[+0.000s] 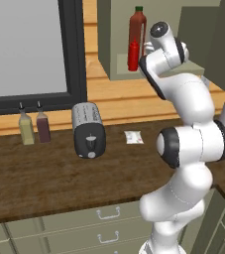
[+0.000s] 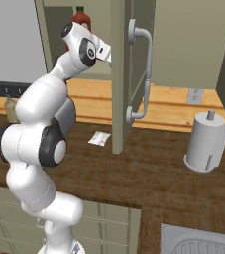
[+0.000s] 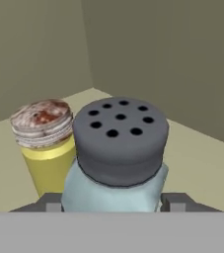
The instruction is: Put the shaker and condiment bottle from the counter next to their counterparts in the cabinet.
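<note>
1. A dark wooden counter (image 1: 44, 178) runs beneath a wall of pale orange planks (image 1: 114, 94).
2. A black-framed window (image 1: 29, 49) shows flat grey.
3. Grey-green drawers (image 1: 74, 223) with silver handles sit under the counter.
4. A toaster (image 1: 88, 130) and two oil bottles (image 1: 33, 127) stand there.
5. A paper towel roll (image 2: 207, 143) stands near a metal sink (image 2: 203, 243).

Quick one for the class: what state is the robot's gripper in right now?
Gripper: open around the shaker, its fingers either side of the pale blue body, inside the cabinet beside the yellow shaker.
</note>
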Robot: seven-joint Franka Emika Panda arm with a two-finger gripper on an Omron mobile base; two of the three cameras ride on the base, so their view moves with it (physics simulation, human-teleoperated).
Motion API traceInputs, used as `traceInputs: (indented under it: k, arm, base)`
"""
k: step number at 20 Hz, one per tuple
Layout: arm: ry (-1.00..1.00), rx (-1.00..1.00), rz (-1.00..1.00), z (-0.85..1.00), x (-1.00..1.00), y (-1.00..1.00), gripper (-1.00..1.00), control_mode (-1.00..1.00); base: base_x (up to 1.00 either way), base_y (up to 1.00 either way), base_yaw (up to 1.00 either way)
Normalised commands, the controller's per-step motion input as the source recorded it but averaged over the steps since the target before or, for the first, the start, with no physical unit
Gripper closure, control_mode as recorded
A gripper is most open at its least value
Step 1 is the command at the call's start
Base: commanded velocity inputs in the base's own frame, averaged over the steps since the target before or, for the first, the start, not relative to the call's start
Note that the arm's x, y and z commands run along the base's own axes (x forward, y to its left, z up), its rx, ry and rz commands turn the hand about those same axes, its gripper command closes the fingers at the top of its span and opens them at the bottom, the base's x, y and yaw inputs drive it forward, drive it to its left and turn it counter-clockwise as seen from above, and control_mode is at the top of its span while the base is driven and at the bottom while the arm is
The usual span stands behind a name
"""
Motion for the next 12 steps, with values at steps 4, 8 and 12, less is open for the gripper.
traceInputs:
  k: [4,8,12]
  arm:
    - [-0.05,0.0,0.01,0.0,-0.36,0.0,-1.0,-1.0]
    - [-0.1,0.0,0.01,0.04,-0.49,0.0,-1.0,-1.0]
    - [-0.14,0.0,0.05,0.12,-0.77,0.0,-1.0,-1.0]
  base:
    - [0.0,0.0,0.0]
    - [0.0,0.0,0.0]
    - [0.0,0.0,0.0]
